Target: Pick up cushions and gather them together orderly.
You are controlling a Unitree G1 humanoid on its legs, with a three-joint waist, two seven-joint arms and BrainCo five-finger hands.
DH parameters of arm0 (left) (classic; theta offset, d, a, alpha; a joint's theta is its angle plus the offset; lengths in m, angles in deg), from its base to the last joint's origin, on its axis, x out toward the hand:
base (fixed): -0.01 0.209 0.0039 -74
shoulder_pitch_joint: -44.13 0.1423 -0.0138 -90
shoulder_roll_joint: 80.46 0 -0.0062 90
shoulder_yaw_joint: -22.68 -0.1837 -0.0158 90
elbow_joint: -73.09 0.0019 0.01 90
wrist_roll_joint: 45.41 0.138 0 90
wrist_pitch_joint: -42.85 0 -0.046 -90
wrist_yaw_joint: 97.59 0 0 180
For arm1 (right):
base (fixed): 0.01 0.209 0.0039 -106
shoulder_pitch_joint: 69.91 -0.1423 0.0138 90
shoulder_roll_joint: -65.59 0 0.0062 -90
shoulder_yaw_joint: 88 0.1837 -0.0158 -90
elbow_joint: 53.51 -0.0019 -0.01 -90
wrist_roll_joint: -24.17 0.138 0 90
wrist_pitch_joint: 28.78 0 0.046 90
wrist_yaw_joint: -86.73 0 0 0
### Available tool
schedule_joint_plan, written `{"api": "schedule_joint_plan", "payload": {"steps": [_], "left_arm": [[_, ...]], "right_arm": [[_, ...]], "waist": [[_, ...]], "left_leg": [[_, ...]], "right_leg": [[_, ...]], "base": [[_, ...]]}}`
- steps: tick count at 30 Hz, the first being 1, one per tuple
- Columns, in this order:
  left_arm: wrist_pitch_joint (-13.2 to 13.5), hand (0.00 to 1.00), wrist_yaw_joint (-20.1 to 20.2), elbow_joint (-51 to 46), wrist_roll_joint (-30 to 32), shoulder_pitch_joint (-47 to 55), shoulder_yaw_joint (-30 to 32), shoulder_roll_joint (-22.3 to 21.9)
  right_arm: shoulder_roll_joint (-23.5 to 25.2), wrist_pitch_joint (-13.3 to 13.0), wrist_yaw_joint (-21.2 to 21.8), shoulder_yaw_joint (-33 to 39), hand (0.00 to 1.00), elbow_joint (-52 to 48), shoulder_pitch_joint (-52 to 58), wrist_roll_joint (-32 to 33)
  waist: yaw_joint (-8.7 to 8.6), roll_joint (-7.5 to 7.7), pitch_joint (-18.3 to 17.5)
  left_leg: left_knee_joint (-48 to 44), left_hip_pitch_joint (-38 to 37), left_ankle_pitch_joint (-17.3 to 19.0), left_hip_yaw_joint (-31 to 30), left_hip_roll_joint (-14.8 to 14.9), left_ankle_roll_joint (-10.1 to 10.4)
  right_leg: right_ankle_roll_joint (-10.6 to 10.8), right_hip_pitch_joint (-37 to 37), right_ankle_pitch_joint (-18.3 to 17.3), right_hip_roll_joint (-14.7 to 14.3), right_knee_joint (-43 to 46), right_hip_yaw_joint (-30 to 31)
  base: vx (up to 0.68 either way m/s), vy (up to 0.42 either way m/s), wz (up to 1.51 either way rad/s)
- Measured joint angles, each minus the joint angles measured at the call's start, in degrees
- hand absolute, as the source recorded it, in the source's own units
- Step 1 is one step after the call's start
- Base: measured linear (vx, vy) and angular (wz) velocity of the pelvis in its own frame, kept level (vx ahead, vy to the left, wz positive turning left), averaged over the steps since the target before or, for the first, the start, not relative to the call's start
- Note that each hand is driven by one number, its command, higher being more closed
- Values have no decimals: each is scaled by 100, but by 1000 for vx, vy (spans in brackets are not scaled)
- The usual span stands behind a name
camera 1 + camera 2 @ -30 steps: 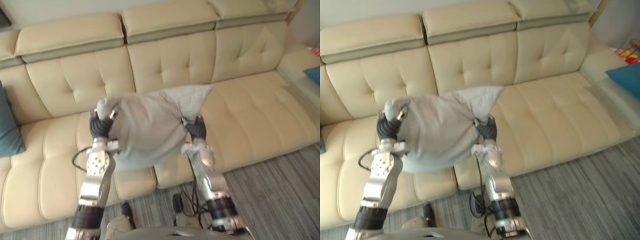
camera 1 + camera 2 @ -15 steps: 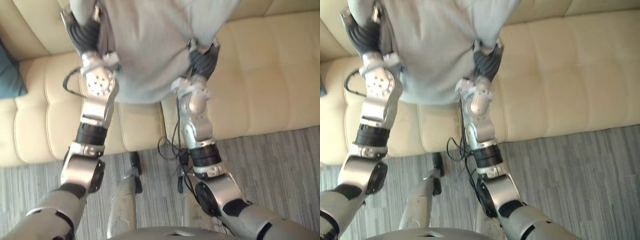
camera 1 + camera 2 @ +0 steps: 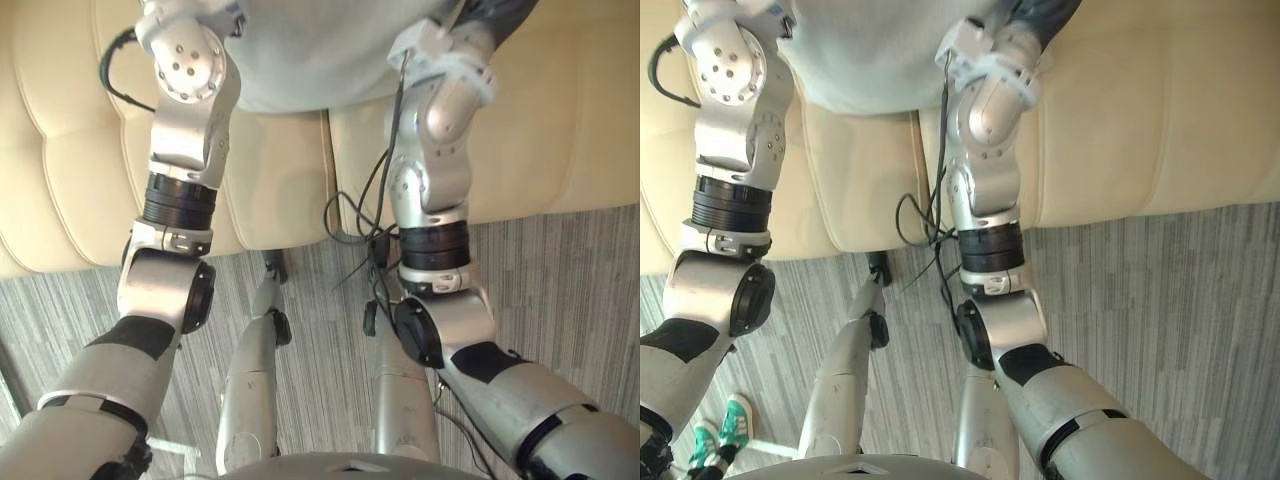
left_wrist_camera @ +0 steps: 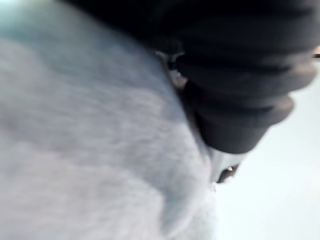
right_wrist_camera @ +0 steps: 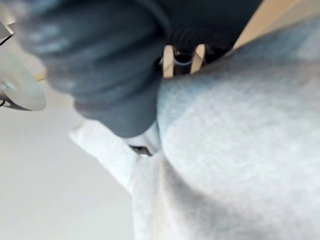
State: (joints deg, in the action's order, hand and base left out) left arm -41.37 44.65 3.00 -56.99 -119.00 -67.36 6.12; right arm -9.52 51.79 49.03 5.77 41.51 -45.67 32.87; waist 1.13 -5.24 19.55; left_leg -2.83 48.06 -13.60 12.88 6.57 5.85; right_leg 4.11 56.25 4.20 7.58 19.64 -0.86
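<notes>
Where the cushion (image 3: 310, 60) hangs, cream sofa (image 3: 560, 120) meets carpet (image 3: 570, 280).

Both arms are silver-grey metal in rounded segments. The left arm (image 3: 182, 150) bears a round disc (image 3: 180, 62) dotted with small dark screws. Each has a black ribbed band (image 3: 433, 245) and a black elbow cap (image 3: 200, 298). Thin black cables (image 3: 355, 215) loop beside the right arm (image 3: 432, 170). Dark ribbed covers (image 3: 492, 10) sheathe the left hand (image 4: 235, 75) and right hand (image 5: 100, 60).
</notes>
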Motion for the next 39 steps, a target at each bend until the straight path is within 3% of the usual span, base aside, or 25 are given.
{"api": "schedule_joint_plan", "payload": {"steps": [3, 9, 13, 14, 16, 17, 21, 25, 27, 29, 32, 35, 39], "left_arm": [[12, 0, 116, 100, -90, -37, 119, 1], [-42, 0, 401, 380, -178, -30, 287, 269], [-114, 0, 961, 1056, -490, -33, 514, 851], [-136, 0, 1336, 1326, -952, -8, 721, 1174], [-134, 0, 1508, 1369, -1228, 74, 845, 1353], [-119, 0, 1711, 1402, -1478, 362, 1096, 1618], [-48, 0, 1869, 1078, -1825, 1523, 1590, 1722], [177, 0, 1950, -3, -1957, 3802, 2224, 1559], [229, 0, 2000, -410, -1969, 4823, 2306, 1209], [317, 0, 2119, -662, -1958, 5672, 2236, 610], [311, 0, 2453, -410, -1902, 6880, 2038, -329], [240, 0, 2707, 244, -1794, 7473, 1895, -709], [87, 0, 2939, 1385, -1307, 7886, 1941, -1099]], "right_arm": [[-192, 104, 165, -7, 0, 280, -387, -7], [-1032, 249, 557, 257, 0, 877, -710, 66], [-1629, 248, 802, 560, 0, 1422, -816, 707], [-2010, 244, 927, 690, 0, 1695, -834, 1309], [-2200, 242, 1012, 776, 0, 1843, -839, 1685], [-2511, 244, 1121, 896, 0, 2081, -801, 2096], [-2949, 206, 1269, 1140, 0, 1974, -109, 2503], [-3213, 136, 1547, 1718, 0, 1039, 2076, 2585], [-3099, 137, 1844, 1855, 0, 770, 3274, 2568], [-2647, 137, 2113, 1904, 0, 498, 4307, 2502], [-1545, 135, 2670, 1815, 0, 322, 5747, 2140], [-795, 143, 2934, 1417, 0, 661, 6576, 1799], [-228, 246, 3143, 1119, 0, 1719, 7192, 1083]], "waist": [[37, 1, 9], [42, 8, 14], [15, 12, 17], [2, 13, 17], [-16, 14, 17], [-49, 41, 37], [-96, 65, 50], [-132, 115, 66], [-123, 139, 73], [-129, 175, 61], [-158, 368, -18], [-189, 580, -201], [-162, 676, -593]], "left_leg": [[-6, 65, -4, -7, 0, 1], [-17, 194, -55, -57, 16, -13], [-10, 191, -85, -85, 32, -51], [-8, 181, -103, -91, 37, -71], [-9, 167, -115, -92, 37, -80], [20, 50, -118, -79, 34, -80], [142, -384, -62, -65, 27, -59], [105, -812, 80, -43, 45, -111], [73, -1075, 166, -53, 55, -112], [-93, -1383, 367, -82, 85, -81], [-451, -2019, 760, -29, 151, -53], [-512, -2581, 949, 8, 234, -56], [-496, -3189, 1106, 49, 301, -26]], "right_leg": [[-26, 150, -108, 8, 195, -2], [-38, 249, -119, 18, 267, -95], [-64, 249, -137, 13, 321, -152], [-66, 247, -138, 10, 346, -164], [-67, 237, -138, 12, 358, -164], [-75, 141, -146, 13, 364, -158], [-69, -245, -261, 15, 363, -166], [-56, -724, -408, 12, 321, -206], [-54, -1046, -455, 6, 270, -239], [-38, -1465, -541, 1, 201, -287], [-35, -2247, -710, -42, 134, -284], [-53, -2877, -781, -130, -41, -294], [-59, -3615, -810, -196, -395, -323]], "base": [[29, -21, 7], [9, -18, 6], [-13, -39, 4], [-17, -51, 3], [-16, -55, 1], [-13, -61, -1], [8, -56, -1], [66, -76, 1], [90, -77, 1], [72, -71, -1], [64, -67, -15], [63, -39, -16], [54, -7, -8]]}}
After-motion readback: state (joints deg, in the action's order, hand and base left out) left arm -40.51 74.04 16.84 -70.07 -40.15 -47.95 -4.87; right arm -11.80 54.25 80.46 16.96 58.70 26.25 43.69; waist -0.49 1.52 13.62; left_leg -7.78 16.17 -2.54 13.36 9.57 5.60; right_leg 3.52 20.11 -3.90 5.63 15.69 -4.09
